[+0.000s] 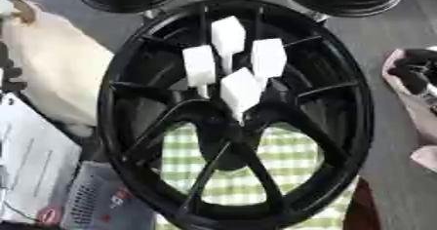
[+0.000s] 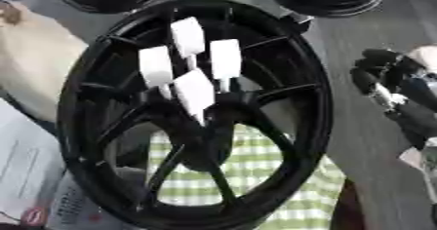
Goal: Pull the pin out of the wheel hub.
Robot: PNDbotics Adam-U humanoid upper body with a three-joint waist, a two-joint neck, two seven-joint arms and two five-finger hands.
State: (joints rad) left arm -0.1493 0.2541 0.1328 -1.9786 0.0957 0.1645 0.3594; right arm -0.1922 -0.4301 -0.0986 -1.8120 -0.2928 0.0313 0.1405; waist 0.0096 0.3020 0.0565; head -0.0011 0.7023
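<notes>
1. A green-and-white checked cloth (image 1: 256,175) lies nearest, showing through the spokes of the black wheel (image 1: 235,114) that stands on it.
2. Four white pins (image 1: 242,90) stick out of the hub at the wheel's centre (blocky white heads, thin stems), clustered close together.
3. The right hand (image 2: 401,102) sits at the right edge, just beside the rim and apart from it; its dark fingers look loosely curled and hold nothing.
4. Papers (image 1: 30,161) lie on the worktop (image 1: 401,165) at lower left; their writing cannot be read.
</notes>
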